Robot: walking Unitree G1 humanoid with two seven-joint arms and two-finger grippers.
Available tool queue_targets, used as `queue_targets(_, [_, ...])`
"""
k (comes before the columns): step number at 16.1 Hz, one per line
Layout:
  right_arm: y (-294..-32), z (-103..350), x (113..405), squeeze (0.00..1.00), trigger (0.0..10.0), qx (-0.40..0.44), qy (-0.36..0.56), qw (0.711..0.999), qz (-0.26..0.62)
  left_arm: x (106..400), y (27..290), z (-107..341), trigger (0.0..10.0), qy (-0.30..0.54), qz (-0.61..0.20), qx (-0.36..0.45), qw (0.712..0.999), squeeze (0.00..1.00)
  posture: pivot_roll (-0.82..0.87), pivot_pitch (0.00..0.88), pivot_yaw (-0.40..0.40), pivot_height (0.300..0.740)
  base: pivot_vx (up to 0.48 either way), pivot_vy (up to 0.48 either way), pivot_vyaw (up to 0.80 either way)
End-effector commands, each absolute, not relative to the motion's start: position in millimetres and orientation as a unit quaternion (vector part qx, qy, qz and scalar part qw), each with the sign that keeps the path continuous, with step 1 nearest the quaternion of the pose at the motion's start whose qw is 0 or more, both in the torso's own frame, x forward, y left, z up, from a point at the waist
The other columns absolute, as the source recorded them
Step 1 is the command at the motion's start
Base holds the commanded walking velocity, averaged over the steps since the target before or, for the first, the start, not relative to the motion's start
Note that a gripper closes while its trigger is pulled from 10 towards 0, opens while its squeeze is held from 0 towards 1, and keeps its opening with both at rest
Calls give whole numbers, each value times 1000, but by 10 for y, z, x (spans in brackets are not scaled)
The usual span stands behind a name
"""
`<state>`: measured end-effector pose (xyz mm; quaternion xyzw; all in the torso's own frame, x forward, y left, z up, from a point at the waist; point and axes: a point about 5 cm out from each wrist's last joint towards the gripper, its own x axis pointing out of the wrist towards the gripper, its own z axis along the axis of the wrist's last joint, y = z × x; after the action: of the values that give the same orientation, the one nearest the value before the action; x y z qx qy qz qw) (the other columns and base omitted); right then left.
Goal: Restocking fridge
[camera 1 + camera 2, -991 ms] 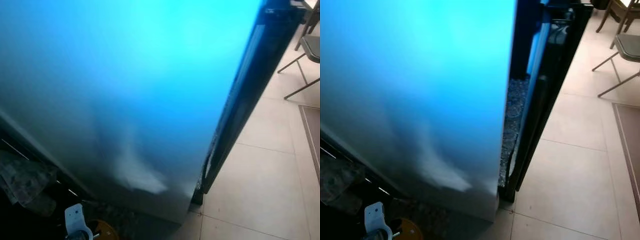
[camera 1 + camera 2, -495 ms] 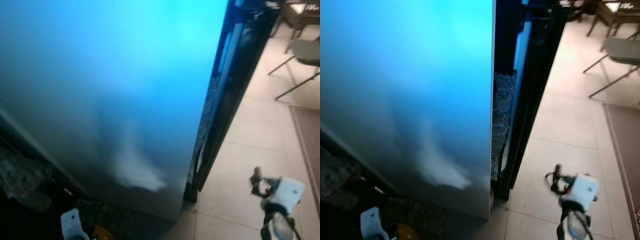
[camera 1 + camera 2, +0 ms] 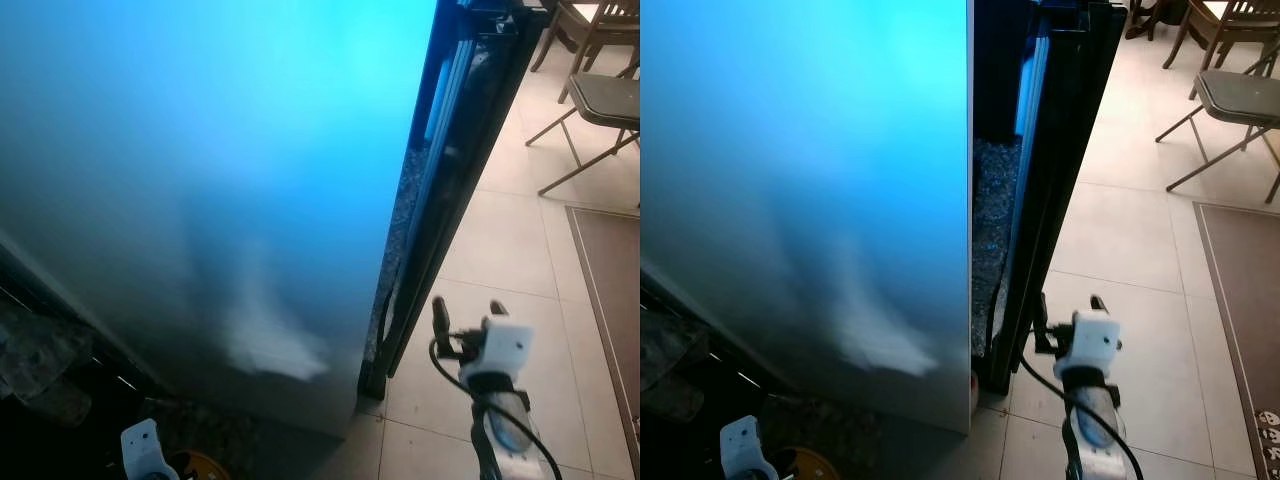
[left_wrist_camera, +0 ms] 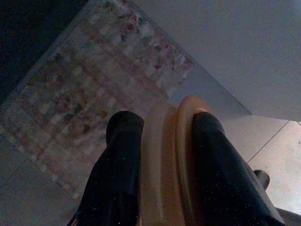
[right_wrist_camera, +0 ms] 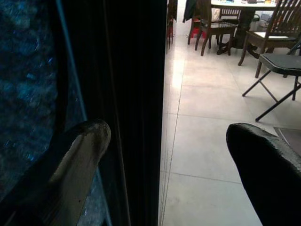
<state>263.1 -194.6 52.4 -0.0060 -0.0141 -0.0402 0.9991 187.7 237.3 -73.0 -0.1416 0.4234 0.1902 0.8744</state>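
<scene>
The fridge's big steel panel (image 3: 220, 150), lit blue, takes up the left and middle. Beside it a dark door (image 3: 470, 150) stands a narrow crack apart from it. My right gripper (image 3: 467, 310) is raised over the floor tiles just right of that door's lower edge, open with nothing in it. In the right wrist view its fingers (image 5: 80, 155) straddle the door's dark edge (image 5: 131, 94) without touching. My left gripper (image 4: 162, 141) sits low at the bottom left, shut on a round tan and orange container (image 4: 174, 160); its orange rim (image 3: 195, 467) peeks out beside the white wrist.
A folding chair (image 3: 600, 100) stands at the far right on pale floor tiles (image 3: 500, 250). A brown rug (image 3: 610, 290) lies along the right edge. A dining table with wooden chairs (image 5: 244, 4) is further off. Crumpled plastic (image 3: 40, 360) sits in the dark lower left.
My right arm has come up into view and moved left toward the dark door's edge. The camera has turned a little, showing the crack beside the door. The left gripper keeps its hold.
</scene>
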Motion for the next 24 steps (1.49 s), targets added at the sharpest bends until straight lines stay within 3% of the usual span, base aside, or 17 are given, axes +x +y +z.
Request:
queue_targets(1, [-1911, 638, 2709, 1000, 10000, 4, -27, 999, -30, 1822, 2402, -750, 10000, 429, 198, -141, 870, 0, -41, 25, 83, 740, 0, 0, 0])
queue_targets(5, [-1855, 841, 2823, 1000, 10000, -8, -43, 999, -14, 1872, 2381, -731, 10000, 425, 194, -140, 873, 0, -50, 34, 89, 740, 0, 0, 0])
queue_targets(6, [-1839, 865, 2855, 631, 10000, -8, -44, 999, -11, 1880, 2380, -728, 10000, 424, 194, -140, 873, 0, -51, 37, 91, 740, 0, 0, 0])
queue_targets(7, [-1821, 880, 2878, 122, 10000, -8, -43, 999, -4, 1885, 2378, -726, 10000, 424, 193, -140, 874, 0, -48, 39, 90, 740, 0, 0, 0])
queue_targets(8, [-1793, 905, 2899, 39, 10000, -5, -44, 999, 6, 1894, 2375, -722, 10000, 423, 193, -140, 874, 0, -44, 43, 89, 740, 0, 0, 0])
queue_targets(9, [-1782, 927, 2924, 0, 10000, -6, -44, 999, 8, 1896, 2372, -722, 10000, 422, 194, -141, 874, 0, -46, 44, 90, 740, 0, 0, 0])
queue_targets(18, [-1512, 1146, 3202, 0, 10000, 6, -72, 995, 72, 1897, 2377, -720, 10000, 421, 199, -146, 873, 0, -40, 49, 103, 740, 0, 0, 0])
queue_targets(24, [-1557, 1195, 3232, 0, 10000, 5, -83, 994, 65, 1901, 2364, -722, 10000, 421, 198, -147, 873, 0, -37, 51, 102, 740, 0, 0, 0])
